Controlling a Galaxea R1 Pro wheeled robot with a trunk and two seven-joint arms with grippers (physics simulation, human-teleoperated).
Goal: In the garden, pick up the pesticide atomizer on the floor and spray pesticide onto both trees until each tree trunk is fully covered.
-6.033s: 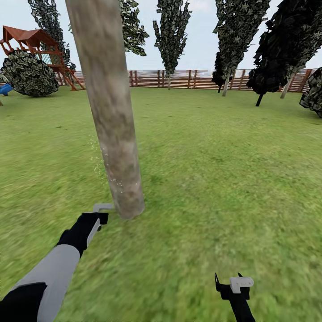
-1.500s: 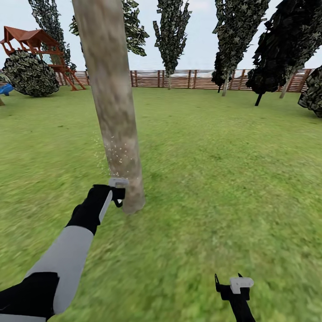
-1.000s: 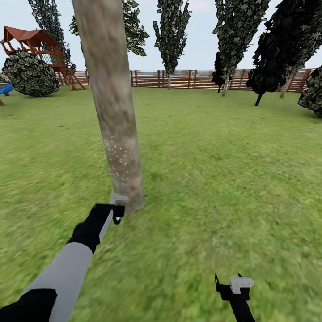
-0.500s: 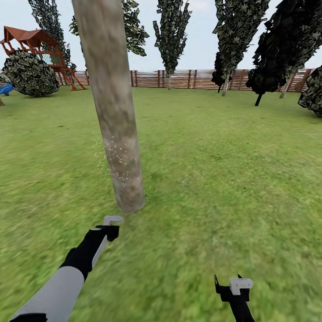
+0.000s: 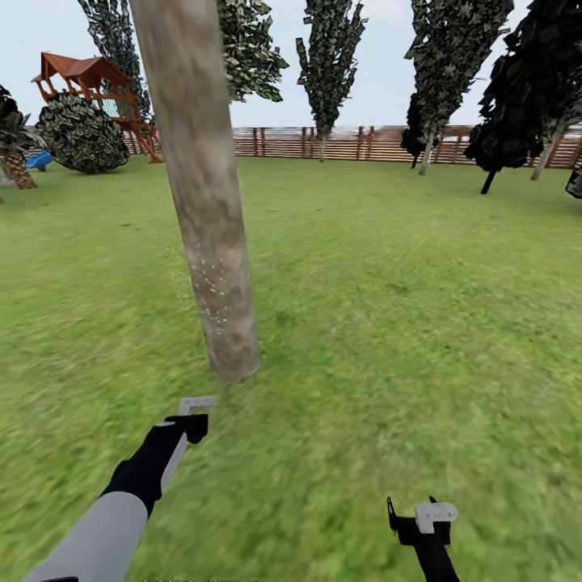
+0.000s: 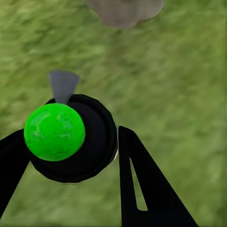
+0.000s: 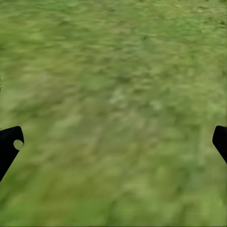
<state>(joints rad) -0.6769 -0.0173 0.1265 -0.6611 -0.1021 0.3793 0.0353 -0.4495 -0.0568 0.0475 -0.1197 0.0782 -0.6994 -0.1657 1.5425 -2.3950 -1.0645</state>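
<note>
Black left fingers (image 6: 137, 184) pinching round dark atomizer (image 6: 78, 139), right fingers (image 7: 9, 146) spread over blurry grass (image 7: 118, 94), white specks (image 5: 212, 283) on mottled trunk (image 5: 206, 202)

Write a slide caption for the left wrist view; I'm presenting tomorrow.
Left claw shut on the pesticide atomizer above the grass.

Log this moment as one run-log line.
left gripper: shut on sprayer bottle | right gripper: open, over grass | tree trunk: white specks on lower part | phase: spraying first tree

White pesticide specks (image 5: 212, 284) dot the tree trunk (image 5: 206, 202) above grass (image 5: 364, 323).
</note>
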